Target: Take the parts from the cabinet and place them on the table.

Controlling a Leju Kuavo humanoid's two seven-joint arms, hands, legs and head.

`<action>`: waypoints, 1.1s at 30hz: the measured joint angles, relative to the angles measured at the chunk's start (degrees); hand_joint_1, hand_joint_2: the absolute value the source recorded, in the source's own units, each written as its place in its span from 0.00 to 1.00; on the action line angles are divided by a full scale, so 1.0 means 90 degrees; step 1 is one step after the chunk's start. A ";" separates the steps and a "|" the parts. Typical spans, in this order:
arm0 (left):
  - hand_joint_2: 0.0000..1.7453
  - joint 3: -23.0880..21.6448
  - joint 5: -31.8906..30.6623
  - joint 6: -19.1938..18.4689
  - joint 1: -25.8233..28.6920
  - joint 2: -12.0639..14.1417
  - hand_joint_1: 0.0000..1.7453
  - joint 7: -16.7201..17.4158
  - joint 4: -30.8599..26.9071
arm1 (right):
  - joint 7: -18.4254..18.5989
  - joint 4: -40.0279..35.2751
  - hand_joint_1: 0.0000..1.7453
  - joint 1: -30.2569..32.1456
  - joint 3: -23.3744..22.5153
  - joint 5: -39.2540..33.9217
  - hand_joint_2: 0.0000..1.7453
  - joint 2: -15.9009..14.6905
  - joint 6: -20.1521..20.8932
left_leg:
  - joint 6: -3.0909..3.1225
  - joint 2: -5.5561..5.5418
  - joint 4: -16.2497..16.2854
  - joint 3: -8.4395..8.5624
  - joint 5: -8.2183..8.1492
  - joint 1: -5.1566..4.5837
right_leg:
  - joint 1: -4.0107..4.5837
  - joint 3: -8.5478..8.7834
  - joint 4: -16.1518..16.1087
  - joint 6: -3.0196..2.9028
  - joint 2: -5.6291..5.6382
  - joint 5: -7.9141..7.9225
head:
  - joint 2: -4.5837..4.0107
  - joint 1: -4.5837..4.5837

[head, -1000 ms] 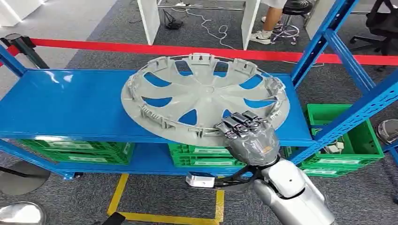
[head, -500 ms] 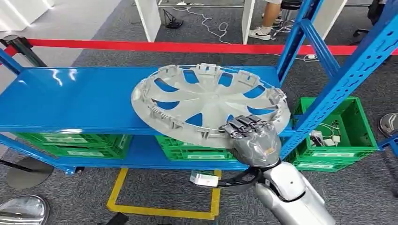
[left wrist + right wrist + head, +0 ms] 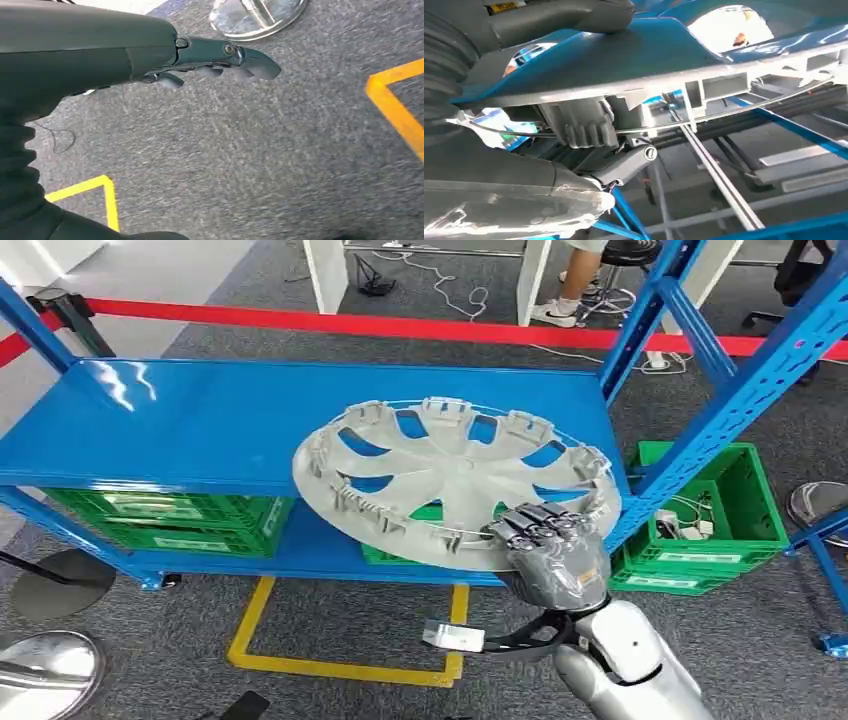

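Note:
A large grey plastic wheel cover [image 3: 455,480] with spoke openings hangs half off the front edge of the blue cabinet shelf [image 3: 200,420], inner side up. My right hand [image 3: 550,550] grips its near rim, fingers curled over the top. In the right wrist view the cover's rim [image 3: 649,90] runs between the thumb and the fingers [image 3: 624,162]. My left hand [image 3: 210,60] hangs over grey carpet, fingers apart and holding nothing.
Green crates [image 3: 160,520] fill the lower shelf and another green crate [image 3: 720,530] stands on the floor at right. Blue uprights [image 3: 740,390] rise beside my right arm. Yellow floor tape [image 3: 340,670] lies below, a red barrier [image 3: 400,328] beyond, a person's feet [image 3: 560,310] farther back.
The wheel cover has come toward me and down off the shelf edge with my right hand gripping it. The whole view has shifted, so the camera moved too.

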 joint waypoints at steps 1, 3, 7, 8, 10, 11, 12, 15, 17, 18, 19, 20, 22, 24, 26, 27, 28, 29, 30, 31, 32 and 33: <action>1.00 0.0000 0.0000 0.0000 0.0000 -0.0002 0.00 0.0000 0.0000 | -0.0005 0.0015 1.00 0.0019 -0.0022 -0.0039 1.00 0.0000 0.0000 | -0.0022 0.0000 0.0004 -0.0078 0.0062 0.0005 | -0.0005 0.0282 -0.0329 0.0005 -0.0003 0.0270 | 0.0000 0.0005; 1.00 0.0000 0.0000 0.0005 -0.0005 -0.0002 0.00 0.0000 0.0000 | -0.0005 0.0027 1.00 0.0024 -0.0051 -0.0099 1.00 0.0000 0.0000 | -0.0101 -0.0006 0.0034 -0.0198 0.0179 0.0005 | -0.0040 0.1075 -0.1474 0.0041 0.0004 0.0304 | 0.0000 0.0007; 1.00 0.0000 0.0000 0.0024 0.0008 0.0005 0.00 0.0000 0.0000 | 0.0003 0.0039 1.00 0.0100 -0.0107 -0.0109 1.00 0.0000 -0.0002 | -0.0210 -0.0009 0.0047 -0.0289 0.0407 -0.0012 | 0.0031 0.1287 -0.1889 -0.0161 0.0039 0.0153 | 0.0000 -0.0015; 1.00 0.0000 0.0000 0.0024 0.0020 0.0005 0.00 0.0000 0.0000 | 0.0017 0.0039 1.00 0.0124 -0.0114 -0.0090 1.00 -0.0002 -0.0002 | -0.0250 -0.0011 0.0050 -0.0313 0.0434 -0.0011 | 0.0002 0.1152 -0.1898 -0.0243 0.0025 0.0212 | 0.0000 -0.0007; 1.00 0.0000 0.0000 0.0027 0.0022 0.0010 0.00 0.0000 0.0000 | 0.0039 0.0041 1.00 0.0137 -0.0143 -0.0043 1.00 -0.0005 -0.0002 | -0.0322 -0.0006 0.0429 -0.0463 -0.0212 -0.0005 | -0.0012 0.1072 -0.1889 -0.0389 0.0007 0.0347 | 0.0000 -0.0054; 1.00 0.0000 -0.0002 0.0027 0.0015 0.0010 0.00 0.0000 0.0000 | 0.0058 0.0041 1.00 0.0152 -0.0150 -0.0034 1.00 -0.0005 -0.0002 | -0.0344 -0.0005 0.0904 -0.0587 -0.0634 0.0000 | -0.0006 0.0977 -0.1882 -0.0411 0.0008 0.0437 | 0.0000 -0.0075; 1.00 0.0000 -0.0005 0.0032 0.0008 0.0005 0.00 0.0000 0.0000 | 0.0088 0.0041 1.00 0.0182 -0.0163 -0.0004 1.00 -0.0010 -0.0002 | -0.0356 -0.0005 0.1392 -0.0700 -0.0938 0.0000 | 0.0003 0.0887 -0.1876 -0.0432 0.0004 0.0513 | 0.0000 -0.0063; 1.00 0.0000 -0.0012 0.0041 0.0011 0.0000 0.00 0.0000 0.0000 | 0.0143 0.0041 1.00 0.0282 -0.0218 0.0032 1.00 -0.0036 -0.0002 | -0.0333 -0.0005 0.2032 -0.0628 -0.0882 -0.0006 | 0.0046 0.0616 -0.1866 -0.0445 -0.0012 0.0707 | 0.0000 -0.0063; 1.00 0.0000 -0.0017 0.0046 0.0007 0.0000 0.00 0.0005 0.0000 | 0.0150 0.0041 1.00 0.0365 -0.0267 0.0049 1.00 -0.0058 -0.0002 | -0.0235 -0.0006 0.1317 -0.0046 -0.0471 -0.0023 | 0.0078 0.0466 -0.1865 -0.0426 -0.0004 0.0826 | 0.0000 -0.0066; 1.00 0.0000 -0.0017 0.0051 -0.0006 0.0010 0.00 0.0012 0.0000 | 0.0165 0.0039 1.00 0.0400 -0.0306 0.0059 1.00 -0.0061 -0.0002 | -0.0151 -0.0012 0.0713 0.0407 -0.0456 -0.0054 | 0.0079 0.0425 -0.1863 -0.0417 0.0000 0.0886 | 0.0000 -0.0066; 1.00 0.0000 -0.0017 0.0058 -0.0019 0.0029 0.00 0.0015 0.0000 | 0.0172 0.0036 1.00 0.0438 -0.0333 0.0063 1.00 -0.0063 -0.0005 | -0.0079 -0.0011 0.0227 0.0776 -0.0623 -0.0090 | 0.0100 0.0388 -0.1860 -0.0391 -0.0002 0.0921 | 0.0000 -0.0061; 1.00 0.0000 -0.0017 0.0063 -0.0033 0.0022 0.00 0.0015 0.0000 | 0.0177 0.0032 1.00 0.0477 -0.0386 0.0068 1.00 -0.0070 -0.0005 | -0.0092 -0.0008 -0.0118 0.0921 -0.0706 -0.0088 | 0.0101 0.0362 -0.1858 -0.0356 -0.0020 0.0987 | 0.0000 -0.0053; 1.00 0.0000 -0.0019 0.0068 -0.0034 0.0024 0.00 0.0015 0.0000 | 0.0134 0.0027 1.00 0.0522 -0.0466 0.0075 1.00 -0.0070 -0.0005 | -0.0062 -0.0014 -0.0106 0.0820 -0.0615 -0.0135 | 0.0055 0.0313 -0.1916 -0.0284 -0.0029 0.1141 | 0.0000 -0.0063; 1.00 0.0002 -0.0019 0.0068 -0.0010 0.0007 0.00 0.0015 0.0007 | 0.0083 0.0027 1.00 0.0615 -0.0541 0.0076 1.00 -0.0080 -0.0005 | -0.0008 0.0023 -0.0192 0.0735 -0.0445 -0.0074 | 0.0066 0.0247 -0.1883 -0.0207 -0.0005 0.1071 | 0.0000 -0.0078; 1.00 0.0007 -0.0022 0.0073 -0.0009 0.0034 0.00 0.0015 0.0005 | 0.0030 0.0027 1.00 0.0677 -0.0626 0.0078 1.00 -0.0080 -0.0005 | 0.0069 0.0023 -0.0191 0.0565 -0.0302 -0.0065 | 0.0034 0.0014 -0.1280 -0.0133 -0.0013 0.0294 | 0.0000 -0.0025; 1.00 0.0007 -0.0034 0.0073 -0.0010 0.0034 0.00 0.0015 0.0007 | 0.0000 0.0027 1.00 0.0680 -0.0658 0.0078 1.00 -0.0080 -0.0005 | 0.0068 0.0023 -0.0186 0.0467 -0.0221 -0.0065 | 0.0019 -0.0096 -0.0763 -0.0105 -0.0010 -0.0059 | 0.0000 -0.0031; 1.00 0.0007 -0.0039 0.0073 -0.0011 0.0034 0.00 0.0015 0.0007 | -0.0027 0.0027 1.00 0.0682 -0.0682 0.0078 1.00 -0.0080 -0.0005 | 0.0063 0.0023 -0.0181 0.0362 -0.0140 -0.0064 | 0.0011 -0.0182 -0.0292 -0.0075 -0.0012 -0.0263 | 0.0000 -0.0029; 1.00 0.0007 -0.0041 0.0073 -0.0010 0.0032 0.00 0.0015 0.0007 | -0.0041 0.0027 1.00 0.0683 -0.0690 0.0088 1.00 -0.0080 -0.0005 | 0.0050 0.0027 -0.0176 0.0262 -0.0062 -0.0058 | 0.0002 -0.0185 -0.0016 -0.0054 -0.0012 -0.0253 | 0.0000 -0.0027; 1.00 0.0007 -0.0054 0.0073 -0.0011 0.0029 0.00 0.0015 0.0007 | -0.0053 0.0024 1.00 0.0680 -0.0707 0.0107 1.00 -0.0080 -0.0005 | 0.0031 0.0031 -0.0170 0.0161 0.0015 -0.0050 | -0.0010 -0.0082 0.0023 -0.0029 -0.0012 -0.0071 | 0.0000 -0.0032; 1.00 0.0007 -0.0061 0.0073 -0.0012 0.0029 0.00 0.0015 0.0007 | -0.0066 0.0007 1.00 0.0675 -0.0738 0.0136 1.00 -0.0080 -0.0005 | 0.0001 0.0031 -0.0158 0.0048 0.0095 -0.0033 | -0.0027 0.0151 -0.0170 -0.0007 -0.0014 0.0237 | 0.0000 -0.0027; 1.00 0.0007 -0.0068 0.0073 -0.0014 0.0024 0.00 0.0015 0.0007 | -0.0068 -0.0019 1.00 0.0661 -0.0750 0.0148 1.00 -0.0080 -0.0005 | -0.0033 0.0031 -0.0132 -0.0067 0.0170 -0.0007 | -0.0050 0.0518 -0.0606 0.0021 -0.0015 0.0482 | 0.0000 -0.0029; 1.00 0.0007 -0.0073 0.0073 -0.0018 0.0024 0.00 0.0007 0.0007 | -0.0066 -0.0046 1.00 0.0646 -0.0762 0.0158 1.00 -0.0080 -0.0005 | -0.0070 0.0027 -0.0096 -0.0159 0.0229 0.0007 | -0.0078 0.0903 -0.1113 0.0061 -0.0015 0.0507 | 0.0000 -0.0017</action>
